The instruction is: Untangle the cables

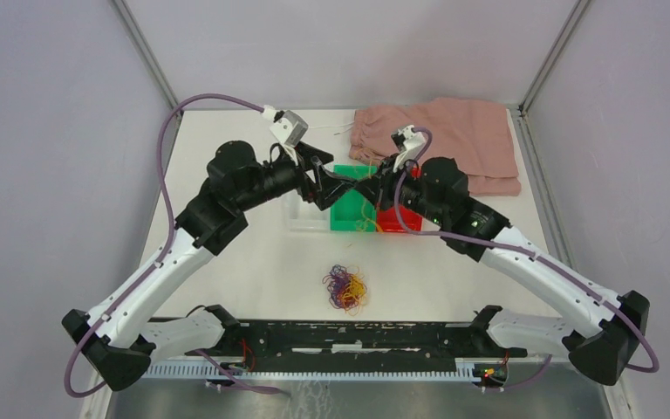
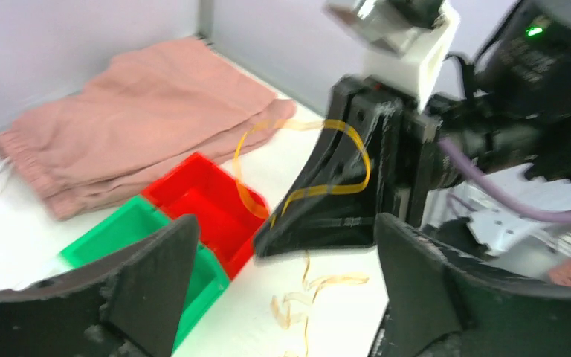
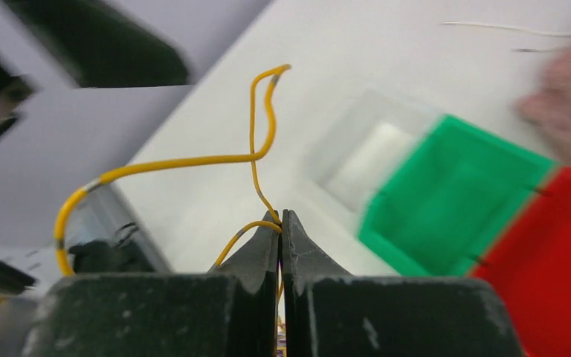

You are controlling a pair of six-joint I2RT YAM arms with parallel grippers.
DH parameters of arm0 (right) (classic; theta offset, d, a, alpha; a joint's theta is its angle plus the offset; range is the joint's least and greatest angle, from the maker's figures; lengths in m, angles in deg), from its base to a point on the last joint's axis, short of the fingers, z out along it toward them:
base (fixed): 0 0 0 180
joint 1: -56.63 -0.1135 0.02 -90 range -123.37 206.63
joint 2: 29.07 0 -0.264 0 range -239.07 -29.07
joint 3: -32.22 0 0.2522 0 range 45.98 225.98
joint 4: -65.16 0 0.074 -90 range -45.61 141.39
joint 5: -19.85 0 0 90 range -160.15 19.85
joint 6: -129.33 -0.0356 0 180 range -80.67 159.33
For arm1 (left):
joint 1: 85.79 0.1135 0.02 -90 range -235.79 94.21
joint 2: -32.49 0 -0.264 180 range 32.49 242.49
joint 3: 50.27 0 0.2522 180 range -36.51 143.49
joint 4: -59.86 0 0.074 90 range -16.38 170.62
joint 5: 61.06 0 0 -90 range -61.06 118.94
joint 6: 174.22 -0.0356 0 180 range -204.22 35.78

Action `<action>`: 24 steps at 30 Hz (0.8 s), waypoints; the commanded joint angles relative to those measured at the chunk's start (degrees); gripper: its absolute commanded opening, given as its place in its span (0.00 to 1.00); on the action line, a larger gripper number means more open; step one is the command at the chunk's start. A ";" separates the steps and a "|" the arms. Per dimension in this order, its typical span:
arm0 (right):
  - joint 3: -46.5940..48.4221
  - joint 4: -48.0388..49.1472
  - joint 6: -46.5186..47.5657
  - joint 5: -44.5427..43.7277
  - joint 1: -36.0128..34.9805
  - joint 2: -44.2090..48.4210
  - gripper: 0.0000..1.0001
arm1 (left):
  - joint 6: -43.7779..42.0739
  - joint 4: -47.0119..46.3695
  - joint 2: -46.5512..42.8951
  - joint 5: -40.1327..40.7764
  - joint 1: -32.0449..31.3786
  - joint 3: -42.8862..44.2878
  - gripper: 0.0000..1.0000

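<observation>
The right tool (image 3: 281, 217), clamped on one yellow cable (image 3: 186, 161) above the green bin (image 1: 346, 214), loops it left toward the left tool (image 2: 282, 230), fingers apart just beside; the tangled cables (image 1: 345, 289) lie nearer on the bench (image 1: 253, 253)

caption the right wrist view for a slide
Right gripper shut on a yellow cable, green bin and red bin behind

White desk (image 1: 253, 262) boxed in along its left, far and right edges by plain pale grey walls (image 1: 44, 131), slim metal posts (image 1: 144, 52) rising from the two far corners, all under soft, even light.
</observation>
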 commanded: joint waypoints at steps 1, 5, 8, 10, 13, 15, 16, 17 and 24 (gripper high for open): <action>6.56 -19.61 11.49 -23.09 3.29 -0.27 0.01 | -11.29 7.82 -2.32 12.89 0.09 2.31 1.00; 8.99 -26.46 14.69 -33.84 6.13 -5.84 0.01 | -14.63 17.30 -1.28 19.73 1.73 3.14 0.99; 8.58 -25.80 15.05 -36.97 8.37 -8.74 0.01 | -14.66 26.24 1.65 18.40 6.52 6.44 0.99; 8.15 -23.92 15.17 -38.13 9.17 -10.50 0.01 | -14.92 29.63 3.37 14.42 11.39 8.40 0.99; 7.19 -19.71 15.15 -37.35 10.14 -13.04 0.01 | -15.09 31.33 4.03 9.84 16.91 9.45 0.99; 7.62 -17.53 14.97 -37.07 10.79 -15.08 0.01 | -16.23 31.42 3.16 9.14 18.38 9.20 0.99; 8.06 -16.78 14.86 -36.57 11.25 -16.56 0.01 | -16.74 31.45 2.68 9.31 18.63 8.85 0.99; 8.45 -16.12 14.93 -36.15 11.60 -17.59 0.01 | -17.17 31.68 2.22 9.45 18.75 8.55 0.99; 13.14 -13.34 14.97 -33.50 14.53 -24.65 0.01 | -17.33 33.32 -0.12 9.16 19.21 7.02 0.99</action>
